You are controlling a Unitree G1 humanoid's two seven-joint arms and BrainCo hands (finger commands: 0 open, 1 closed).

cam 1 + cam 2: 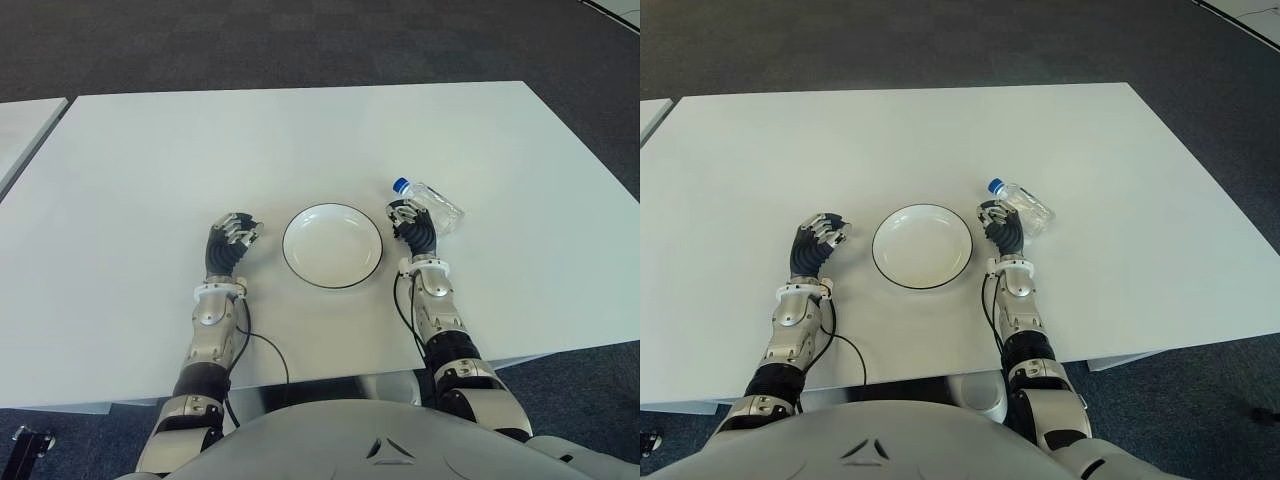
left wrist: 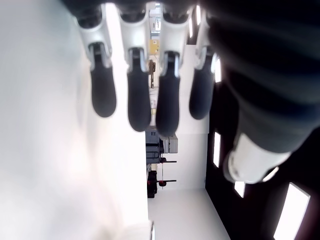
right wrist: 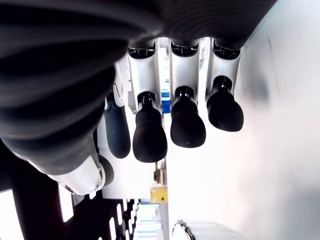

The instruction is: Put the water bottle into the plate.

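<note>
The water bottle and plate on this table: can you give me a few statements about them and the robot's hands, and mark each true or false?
1. The water bottle lies on its side on the table. True.
2. The bottle is already in the plate. False: it lies on the table, to the right of the plate.
3. The plate sits between the left hand and the right hand. True.
4. The left hand grips the bottle. False: it holds nothing; the bottle is beside the right hand.
5. The bottle has a blue cap. True.

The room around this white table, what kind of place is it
Probably an office or lab: a large plain white table stands on dark grey carpet, with a second white table's corner beside it. Only a round white plate and clear plastic water bottle are out.
</note>
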